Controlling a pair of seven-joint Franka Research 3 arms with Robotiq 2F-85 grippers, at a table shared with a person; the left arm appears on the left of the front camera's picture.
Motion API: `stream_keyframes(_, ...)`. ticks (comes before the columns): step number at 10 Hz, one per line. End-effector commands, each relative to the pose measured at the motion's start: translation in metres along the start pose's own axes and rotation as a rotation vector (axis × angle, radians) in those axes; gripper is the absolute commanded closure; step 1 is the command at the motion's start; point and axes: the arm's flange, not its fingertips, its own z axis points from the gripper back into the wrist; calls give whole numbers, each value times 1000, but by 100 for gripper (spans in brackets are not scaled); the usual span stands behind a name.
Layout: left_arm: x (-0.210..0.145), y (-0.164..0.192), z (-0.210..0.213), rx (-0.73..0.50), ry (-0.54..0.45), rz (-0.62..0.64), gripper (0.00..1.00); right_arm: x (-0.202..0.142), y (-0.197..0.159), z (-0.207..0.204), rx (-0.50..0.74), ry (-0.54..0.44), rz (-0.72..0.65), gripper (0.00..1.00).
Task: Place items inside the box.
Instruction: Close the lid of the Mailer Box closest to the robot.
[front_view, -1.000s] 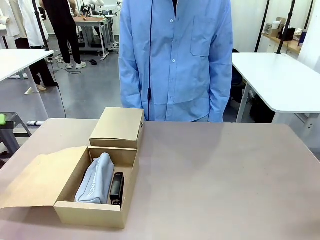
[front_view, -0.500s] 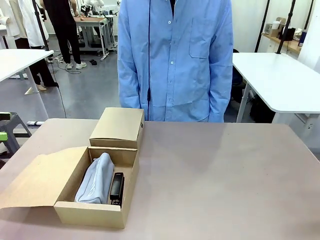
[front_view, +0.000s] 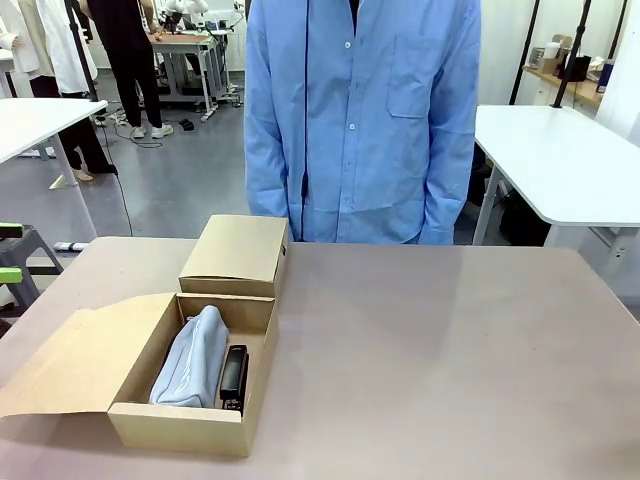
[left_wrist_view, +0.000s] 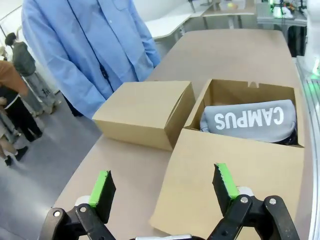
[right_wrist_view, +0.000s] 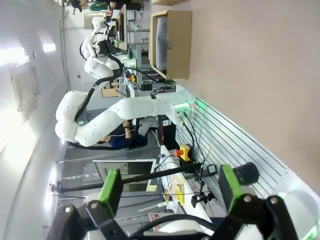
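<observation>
My left gripper (left_wrist_view: 162, 192) has its two black fingers (left_wrist_view: 102, 195) with green pads spread wide apart, with nothing between them. My right gripper (right_wrist_view: 167, 192) is likewise fully spread and holds nothing.

I take the open brown cardboard box (front_view: 243, 322) as my landmark. It is rectangular, with matte corrugated walls and its wide lid flap (front_view: 75, 360) folded out flat on the side away from the table's middle. Inside it lies a soft grey fabric zip pouch (front_view: 192, 358), long and rounded, printed "CAMPUS" in white letters in my left wrist view (left_wrist_view: 248, 120). Just beside the pouch, against the box's inner wall toward the table's middle, sits a small black oblong stapler (front_view: 234, 377), hard and glossy.

Touching the box's far end stands a second, closed brown cardboard box (front_view: 238, 253), its flat top smooth and plain.

Both boxes rest on a smooth, matte, pale mauve-grey tabletop (front_view: 430, 350). Beyond the closed box, at the table's far edge, a person in a light blue buttoned shirt (front_view: 365, 120) stands with arms hanging down. My left gripper hovers above the lid flap's outer edge, apart from it.
</observation>
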Motion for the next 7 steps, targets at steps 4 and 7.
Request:
stream_keyframes(4, -71, 31, 35, -342, -8, -1, 0, 1, 6, 0, 13, -7, -9, 0)
stream_keyframes(7, -120, 18, 36, -393, 10, 67, 0, 1, 6, 0, 13, -7, -9, 0)
